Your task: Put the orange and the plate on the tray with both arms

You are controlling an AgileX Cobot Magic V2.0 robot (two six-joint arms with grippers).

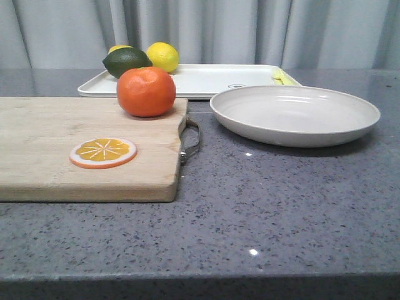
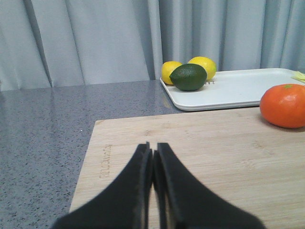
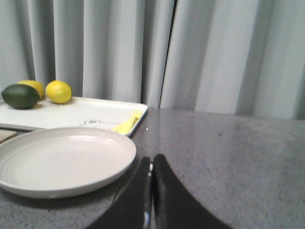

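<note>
The orange (image 1: 146, 92) sits on the far right corner of a wooden cutting board (image 1: 56, 162); it also shows in the left wrist view (image 2: 284, 105). The off-white plate (image 1: 294, 114) lies on the grey counter to the board's right, just in front of the white tray (image 1: 206, 80). My left gripper (image 2: 152, 149) is shut and empty, low over the board, well short of the orange. My right gripper (image 3: 151, 162) is shut and empty over the counter, beside the plate's rim (image 3: 125, 164). Neither gripper shows in the front view.
On the tray's far left end lie a dark green avocado (image 1: 127, 62) and two yellow lemons (image 1: 162, 57); a small yellow fork (image 3: 127, 124) lies at its right end. An orange slice disc (image 1: 103, 152) lies on the board. Grey curtains hang behind.
</note>
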